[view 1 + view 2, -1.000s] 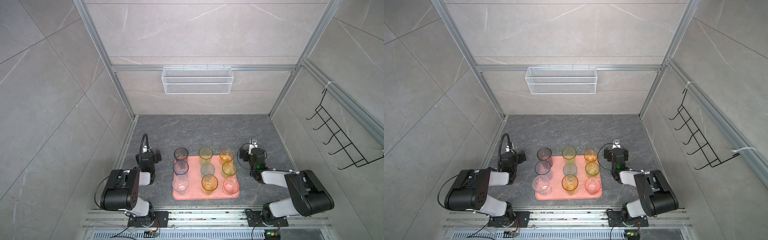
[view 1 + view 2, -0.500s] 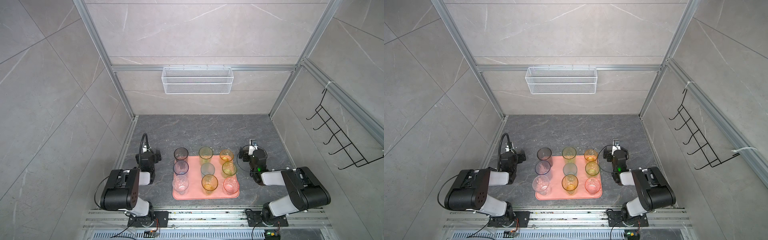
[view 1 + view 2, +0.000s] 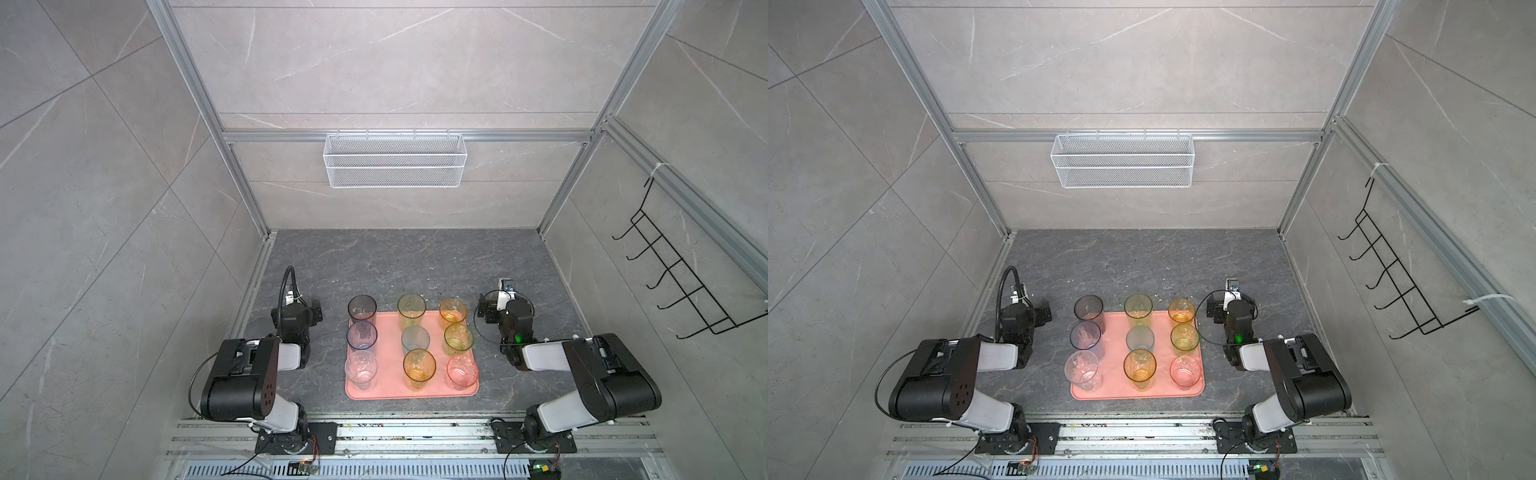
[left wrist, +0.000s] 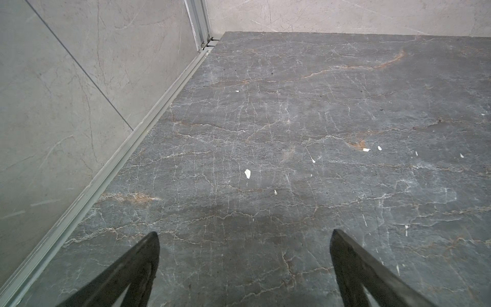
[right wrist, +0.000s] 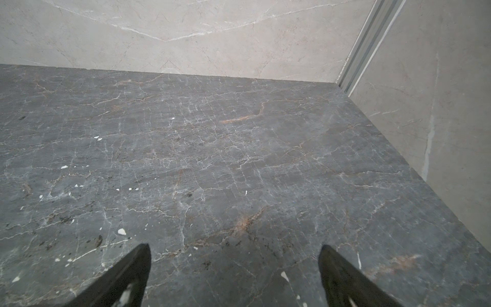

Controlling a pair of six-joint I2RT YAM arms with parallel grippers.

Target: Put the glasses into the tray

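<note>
Nine glasses (image 3: 415, 338), upright on the tray (image 3: 390, 374), which lies between the left gripper (image 4: 243, 236) and right gripper (image 5: 235, 249), inward of both; fingers (image 4: 143, 263) of each spread wide, empty, above bare stone (image 4: 265, 133); task seemingly complete, so park arms outward, clear of rims

no readable text

no lettering, label, brand or number could be read on anything in any view.
</note>
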